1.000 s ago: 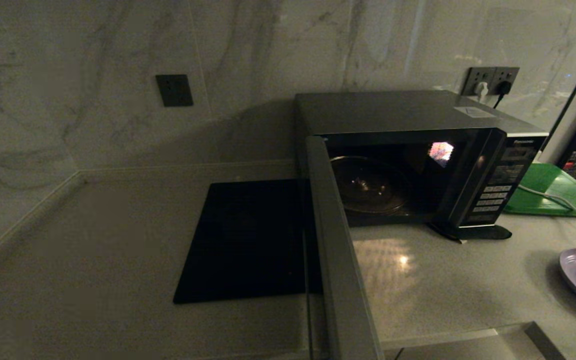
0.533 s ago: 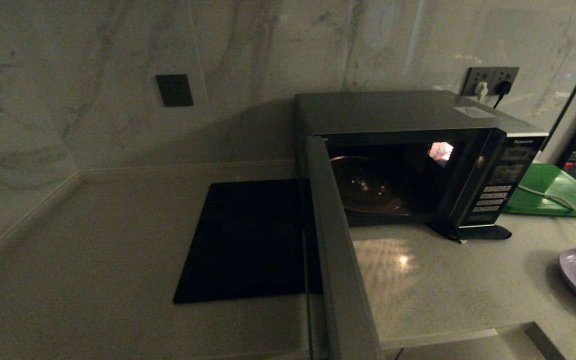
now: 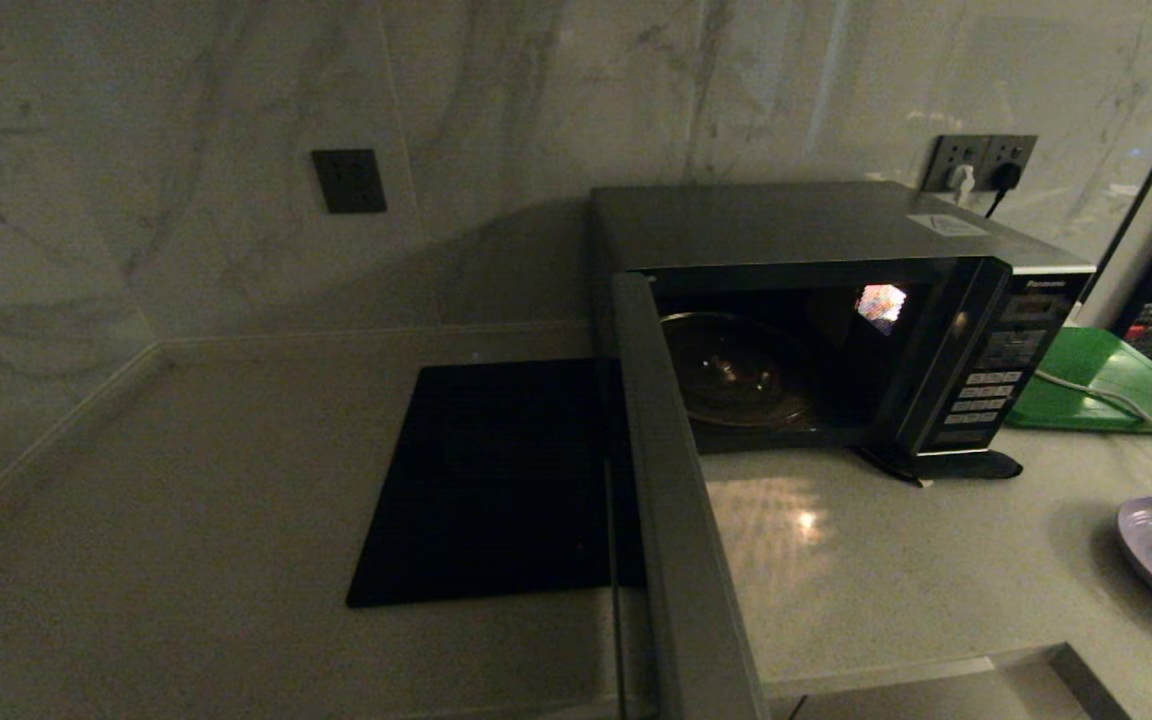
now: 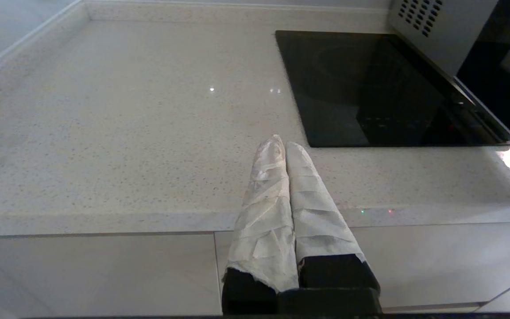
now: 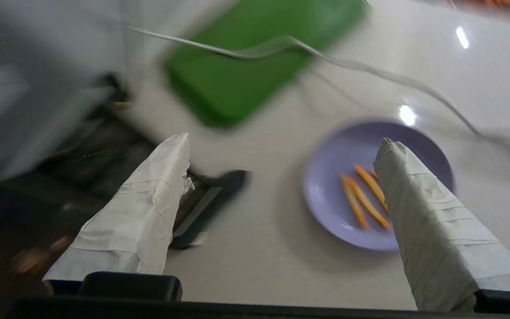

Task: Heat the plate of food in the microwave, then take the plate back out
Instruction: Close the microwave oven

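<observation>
- The right pincer [image 5: 281, 164] hovers above the counter [image 3: 886, 580], spread wide and holding nothing, with the plate of food [image 5: 376, 186] lying below and ahead of it.
- The plate sits near the counter's right end, well apart from the microwave [image 3: 796, 225], whose door [image 3: 676, 520] stands wide open.
- Risk: the shallow rim could slip from the wrapped fingers [image 5: 419, 212], tipping the fries.
- A white cable [image 5: 370, 71] runs just behind the plate; a wide approach might snag it.
- The left pincer [image 4: 285, 153] is parked, closed and empty, over the counter's front edge.
</observation>
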Motion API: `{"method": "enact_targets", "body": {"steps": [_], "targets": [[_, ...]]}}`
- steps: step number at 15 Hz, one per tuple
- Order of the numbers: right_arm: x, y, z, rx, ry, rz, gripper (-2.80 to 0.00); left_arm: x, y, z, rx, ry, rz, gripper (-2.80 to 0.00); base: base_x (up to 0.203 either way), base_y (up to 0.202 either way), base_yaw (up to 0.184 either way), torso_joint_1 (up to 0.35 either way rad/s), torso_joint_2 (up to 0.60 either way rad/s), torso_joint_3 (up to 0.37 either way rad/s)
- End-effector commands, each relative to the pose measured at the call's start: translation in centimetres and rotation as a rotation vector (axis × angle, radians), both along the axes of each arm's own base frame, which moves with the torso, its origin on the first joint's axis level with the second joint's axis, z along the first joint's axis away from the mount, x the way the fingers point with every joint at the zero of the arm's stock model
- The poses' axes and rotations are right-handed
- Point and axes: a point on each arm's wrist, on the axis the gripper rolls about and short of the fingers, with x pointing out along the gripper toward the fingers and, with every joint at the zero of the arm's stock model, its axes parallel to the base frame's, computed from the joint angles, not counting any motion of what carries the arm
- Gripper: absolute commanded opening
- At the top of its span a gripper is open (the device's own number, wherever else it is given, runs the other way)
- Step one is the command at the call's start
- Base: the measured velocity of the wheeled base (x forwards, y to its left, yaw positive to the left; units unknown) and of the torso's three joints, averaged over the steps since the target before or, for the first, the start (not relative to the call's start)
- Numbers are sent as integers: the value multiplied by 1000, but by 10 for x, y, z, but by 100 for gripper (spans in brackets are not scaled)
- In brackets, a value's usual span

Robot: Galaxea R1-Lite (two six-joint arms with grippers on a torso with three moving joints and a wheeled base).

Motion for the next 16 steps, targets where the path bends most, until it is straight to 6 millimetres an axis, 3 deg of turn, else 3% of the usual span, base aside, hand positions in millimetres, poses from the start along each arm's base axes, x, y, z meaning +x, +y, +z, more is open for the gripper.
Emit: {"method": "enact_targets", "body": {"steps": [1,4,7,11,15,16], "targets": [[-18,38,27,-78,-87,78,0,0,0,0,-1,0,0,-280,0,0,0,0,0,0],[-25,69,43,-114,-98,149,0,0,0,0,-1,0,0,-280,0,0,0,0,0,0],[-36,99,44,-126,-60,235,0,0,0,0,-1,0,2,-280,0,0,0,0,0,0],[-48,118,41,-130,20,336,0,0,0,0,-1,0,0,-280,0,0,0,0,0,0],[-41,140,38,-150,64,404,0,0,0,0,-1,0,0,-280,0,0,0,0,0,0],[-35,144,38,-154,73,401,-280,0,0,0,-1,0,0,-280,0,0,0,0,0,0]]}}
